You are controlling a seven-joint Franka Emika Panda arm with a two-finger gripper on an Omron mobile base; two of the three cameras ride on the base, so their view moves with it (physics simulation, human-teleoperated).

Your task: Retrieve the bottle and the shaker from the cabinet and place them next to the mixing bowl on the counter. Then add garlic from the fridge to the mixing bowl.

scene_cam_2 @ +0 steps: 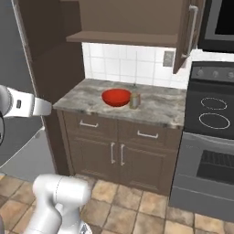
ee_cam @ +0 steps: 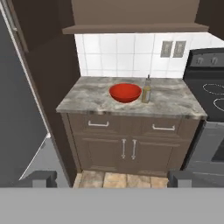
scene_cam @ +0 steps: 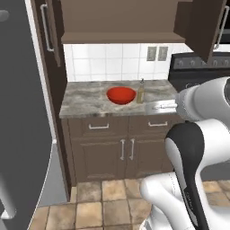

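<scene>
Here the round, glossy red mixing bowl (ee_cam: 125,92) sits mid-counter (ee_cam: 92,98) on mottled grey stone. The slim tan bottle (ee_cam: 146,91) stands upright just right of it, neck up, long axis vertical. The tool (ee_cam: 108,178) hangs back from the cabinets, its dark fingertips (ee_cam: 41,178) wide apart, holding nothing.

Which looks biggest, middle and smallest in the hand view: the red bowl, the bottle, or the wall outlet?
1. Red bowl, clearly biggest.
2. Bottle, narrow but tall.
3. Wall outlet, close to the bottle; it sits farther back, so unsure.
</scene>
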